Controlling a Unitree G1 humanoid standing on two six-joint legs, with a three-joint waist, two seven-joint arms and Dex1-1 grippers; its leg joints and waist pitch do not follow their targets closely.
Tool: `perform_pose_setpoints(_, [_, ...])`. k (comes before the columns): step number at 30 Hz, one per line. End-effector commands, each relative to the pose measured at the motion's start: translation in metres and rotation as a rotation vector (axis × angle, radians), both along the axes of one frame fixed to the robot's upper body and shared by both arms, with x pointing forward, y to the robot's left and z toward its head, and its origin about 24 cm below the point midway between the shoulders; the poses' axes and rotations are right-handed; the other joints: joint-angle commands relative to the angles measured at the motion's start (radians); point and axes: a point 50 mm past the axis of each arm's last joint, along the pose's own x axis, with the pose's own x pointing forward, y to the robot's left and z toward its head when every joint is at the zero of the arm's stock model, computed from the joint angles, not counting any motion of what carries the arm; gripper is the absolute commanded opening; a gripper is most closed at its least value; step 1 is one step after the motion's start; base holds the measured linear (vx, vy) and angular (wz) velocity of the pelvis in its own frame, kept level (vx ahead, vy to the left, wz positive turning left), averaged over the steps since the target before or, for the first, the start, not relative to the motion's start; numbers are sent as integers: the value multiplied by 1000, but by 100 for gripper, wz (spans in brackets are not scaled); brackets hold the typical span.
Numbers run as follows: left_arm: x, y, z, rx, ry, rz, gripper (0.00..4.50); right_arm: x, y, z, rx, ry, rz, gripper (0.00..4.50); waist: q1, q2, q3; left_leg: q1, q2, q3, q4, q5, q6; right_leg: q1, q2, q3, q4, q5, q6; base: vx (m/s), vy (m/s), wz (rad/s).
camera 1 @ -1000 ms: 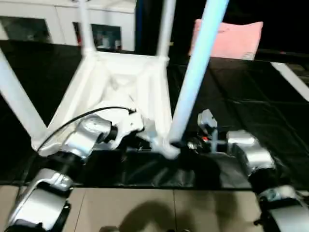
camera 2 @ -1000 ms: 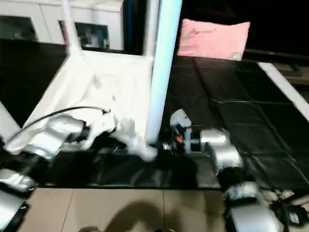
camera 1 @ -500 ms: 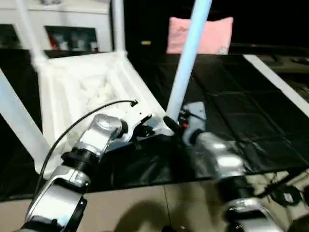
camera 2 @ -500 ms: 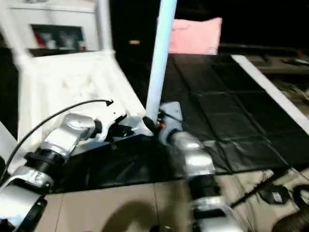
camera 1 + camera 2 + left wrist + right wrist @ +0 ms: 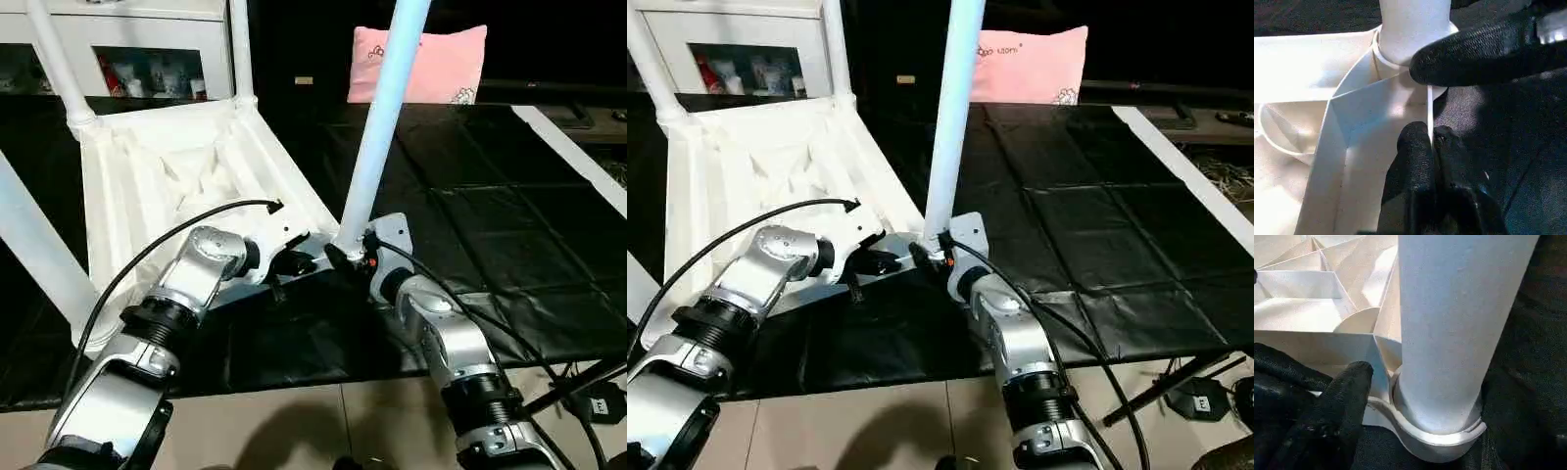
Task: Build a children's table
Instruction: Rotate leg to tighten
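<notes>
leg axis: leg (image 5: 382, 127) upright in tabletop (image 5: 147, 186) corner socket (image 5: 1435, 435), between right fingers (image 5: 1344, 396)
right fingers: spread wide
left fingers (image 5: 1418, 161): pinch tabletop edge

**Inspector:** Left arm, please.

**Assistant:** Silver forearm reaches forward and inward. The left gripper (image 5: 1431, 147) has its two black fingers pressed together, pinching the thin rim of the tabletop (image 5: 147, 186) close to the near corner socket.

**Inspector:** Right arm?

**Assistant:** Forearm angled up and inward toward the same corner. The right gripper (image 5: 351, 257) sits at the foot of the leg (image 5: 380, 127), jaws apart. One finger (image 5: 1344, 396) lies just beside the socket collar.
</notes>
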Motion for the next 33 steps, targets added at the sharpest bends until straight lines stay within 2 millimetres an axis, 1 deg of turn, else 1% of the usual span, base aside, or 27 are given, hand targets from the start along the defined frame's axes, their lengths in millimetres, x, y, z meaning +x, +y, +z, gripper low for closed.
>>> perform_pose_setpoints(1, [5, -10, 22, -35, -89, -46, 0, -2, 1, -2, -5, 11, 10, 422, 7, 19, -78, -14, -17, 29, -64, -97, 45, 88, -63, 72, -69, -334, -44, 0, 0, 0])
perform_pose_setpoints(2, [5, -10, 22, -35, -89, -46, 0, -2, 1, -2, -5, 11, 10, 434, 7, 19, -79, -13, -16, 29, -64, -97, 43, 87, -63, 72, -70, -337, -40, 0, 0, 0])
perform_pose_setpoints(3, [5, -10, 22, -35, -89, -46, 0, -2, 1, -2, -5, 11, 10, 434, 7, 19, -79, -14, -15, 28, -64, -95, 42, 87, -63, 73, -69, -331, -42, 0, 0, 0])
perform_pose_setpoints(5, [5, -10, 22, -35, -89, -46, 0, -2, 1, -2, -5, 11, 10, 448, 7, 19, -79, -15, -14, 28, -64, -92, 42, 88, -63, 73, -67, -321, -44, 0, 0, 0])
perform_pose_setpoints(20, [5, -10, 22, -35, -89, -46, 0, -2, 1, -2, -5, 11, 10, 448, 7, 19, -79, -16, -15, 29, -64, -89, 42, 88, -63, 74, -66, -320, -44, 0, 0, 0])
perform_pose_setpoints(21, [4, -6, 21, -27, -86, -55, 0, -5, -4, 0, 3, 11, 4, 448, 8, 18, -79, -16, -16, 29, -64, -85, 43, 89, -62, 74, -67, -313, -42, 0, 0, 0])
perform_pose_setpoints(22, [3, 3, 18, -6, -99, -79, 0, -14, -32, 4, 59, -14, 46, 448, 9, 23, -79, -16, -17, 29, -64, -83, 46, 90, -61, 74, -67, -307, -40, 0, 0, 0])
perform_pose_setpoints(23, [3, 10, 16, 10, -108, -97, 0, -22, -51, 10, 93, -40, 86, 448, 19, 17, -81, -15, -16, 30, -61, -81, 72, 96, -57, 75, -69, -275, -20, 0, 0, 0])
perform_pose_setpoints(24, [3, 16, 14, 22, -113, -107, 0, -28, -66, 15, 112, -62, 120, 448, 24, 15, -82, -15, -13, 29, -61, -75, 79, 94, -58, 78, -63, -254, -20, 0, 0, 0])
perform_pose_setpoints(25, [3, 17, 14, 24, -114, -109, 0, -29, -68, 15, 114, -66, 126, 448, 31, 16, -83, -14, -11, 30, -62, -78, 90, 94, -58, 77, -62, -250, -22, 0, 0, 0])
perform_pose_setpoints(26, [3, 17, 14, 24, -111, -109, 0, -29, -67, 15, 116, -64, 132, 448, 30, 12, -81, -16, -14, 31, -63, -91, 83, 91, -57, 74, -63, -279, -22, 0, 0, 0])
perform_pose_setpoints(27, [3, 18, 14, 24, -110, -108, 0, -29, -66, 15, 116, -63, 135, 448, 26, 9, -78, -23, -22, 33, -62, -102, 68, 96, -58, 69, -70, -334, -5, 0, 0, 0])
perform_pose_setpoints(28, [3, 18, 14, 24, -110, -108, 0, -29, -66, 15, 116, -63, 136, 448, 25, 9, -78, -20, -25, 35, -61, -110, 65, 93, -57, 67, -77, -366, 8, 0, 0, 0])
perform_pose_setpoints(29, [3, 18, 14, 24, -108, -108, 0, -30, -66, 15, 116, -63, 140, 448, 24, 10, -76, -13, -28, 38, -59, -125, 61, 86, -58, 63, -88, -423, 22, 0, 0, 0])
perform_pose_setpoints(31, [3, 20, 14, 26, -110, -104, 0, -31, -65, 15, 117, -63, 149, 448, 26, 12, -75, -10, -26, 38, -60, -131, 59, 81, -57, 61, -95, -450, 26, 0, 0, 0])
perform_pose_setpoints(32, [4, 21, 14, 29, -113, -103, 0, -33, -65, 16, 120, -65, 162, 448, 30, 14, -76, -9, -23, 37, -61, -133, 58, 80, -57, 60, -93, -441, 22, 0, 0, 0])
perform_pose_setpoints(33, [4, 22, 14, 30, -122, -102, 0, -35, -65, 17, 122, -66, 177, 448, 29, 13, -77, -12, -19, 34, -62, -128, 57, 83, -57, 61, -89, -420, 19, 0, 0, 0])
